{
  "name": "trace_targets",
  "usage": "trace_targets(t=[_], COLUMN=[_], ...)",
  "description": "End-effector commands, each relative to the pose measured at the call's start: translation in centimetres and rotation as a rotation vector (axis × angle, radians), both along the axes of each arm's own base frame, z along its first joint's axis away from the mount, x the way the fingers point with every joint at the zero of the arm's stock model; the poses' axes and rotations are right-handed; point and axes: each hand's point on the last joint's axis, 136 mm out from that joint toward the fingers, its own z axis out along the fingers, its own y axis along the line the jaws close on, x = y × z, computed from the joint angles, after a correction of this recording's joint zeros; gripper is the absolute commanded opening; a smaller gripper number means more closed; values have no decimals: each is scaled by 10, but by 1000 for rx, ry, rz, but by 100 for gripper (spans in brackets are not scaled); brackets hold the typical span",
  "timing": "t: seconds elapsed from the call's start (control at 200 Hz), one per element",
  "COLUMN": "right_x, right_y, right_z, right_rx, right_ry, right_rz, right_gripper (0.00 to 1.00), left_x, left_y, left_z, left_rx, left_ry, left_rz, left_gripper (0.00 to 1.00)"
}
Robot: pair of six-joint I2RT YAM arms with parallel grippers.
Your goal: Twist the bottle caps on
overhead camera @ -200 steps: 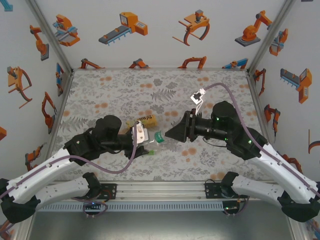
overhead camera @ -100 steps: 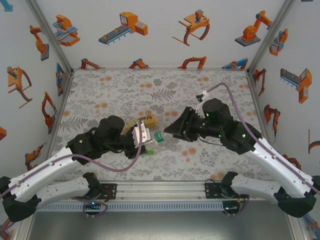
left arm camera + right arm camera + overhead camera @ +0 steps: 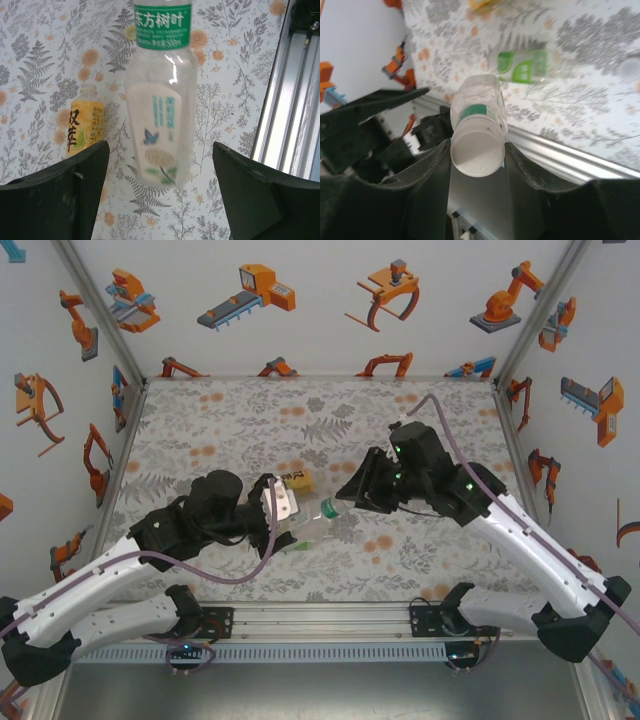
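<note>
Right gripper (image 3: 477,150) is clamped on the right end of the green-band bottle (image 3: 160,100). In the right wrist view we see a pale round face (image 3: 476,154) between its fingers. It looks like the cap, but we can't confirm that

That bottle is mid-scene between the two arms, roughly level and held off the table (image 3: 250,420), with its base pointing left toward the left gripper (image 3: 160,147)

Left gripper jaws stand apart, one on each side of the bottle's lower body. Table pattern shows in both gaps, so we read no contact

Yellow-label bottle (image 3: 84,125) lies on the table just far of the left gripper

Light-green-label bottle (image 3: 525,67) lies on its side on the table, nearer than the yellow-label one

Small pale round thing (image 3: 630,66) also sits on the table, too blurred for us to name
</note>
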Motion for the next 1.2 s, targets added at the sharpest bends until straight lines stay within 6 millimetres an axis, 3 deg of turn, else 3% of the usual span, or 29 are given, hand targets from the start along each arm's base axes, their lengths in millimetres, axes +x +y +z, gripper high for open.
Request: trace_targets(t=[0.0,0.315,0.506,0.661,0.911,1.192], right_x=[23,120,189,233,277,294], right_y=[-21,-80,-96,-103,-112,-121], right_z=[4,11,10,0,-19,-33], right_rx=[-111,-532,-703,-721,-745,-775], right_ry=[-73,-196,-271,-264,-258,-242], right_rz=[20,22,31,35,43,51], right_gripper=[0,0,0,0,0,0], left_x=[3,12,14,16,17,20], left_y=[5,14,17,20,16,13], left_z=[8,-2,-10,-16,-25,-28], left_rx=[-41,-30,-19,-12,-15,-11], left_ry=[-20,-17,-6,3,31,47], left_rz=[35,118,141,160,169,180], left_gripper=[77,77,77,77,77,77])
